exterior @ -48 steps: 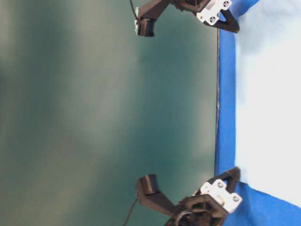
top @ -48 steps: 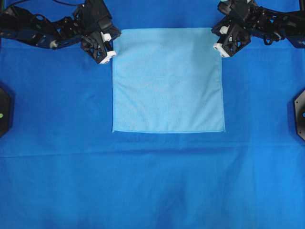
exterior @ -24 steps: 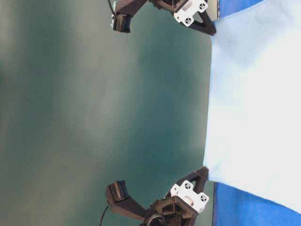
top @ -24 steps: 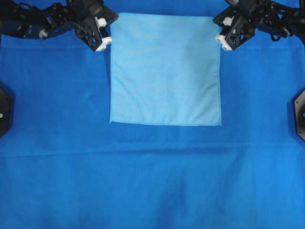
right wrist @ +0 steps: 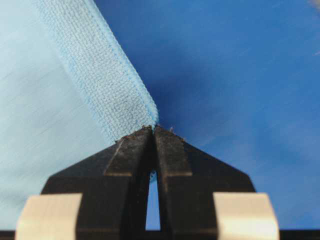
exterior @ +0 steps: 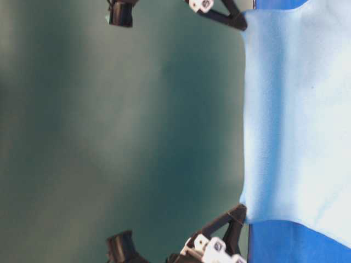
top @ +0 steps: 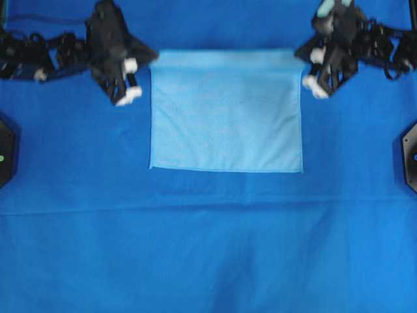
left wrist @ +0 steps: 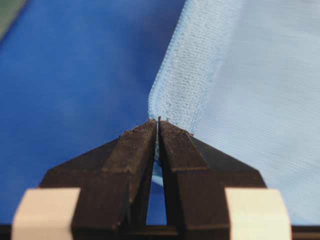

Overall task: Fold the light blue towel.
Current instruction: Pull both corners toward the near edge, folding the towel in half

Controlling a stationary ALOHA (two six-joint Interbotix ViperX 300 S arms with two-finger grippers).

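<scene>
Grippers (left wrist: 158,122) pinching light blue towel's (top: 226,117) corners

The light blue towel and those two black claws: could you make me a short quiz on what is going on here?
1. True or false: the left tool is shut on a corner of the light blue towel.
2. What does the right tool grip? A) the dark blue table covering B) a towel corner C) nothing
3. Fill in: in the overhead view, the towel's ____ edge still lies flat on the dark blue table covering.

Key: 1 true; 2 B; 3 near (lower)
</scene>
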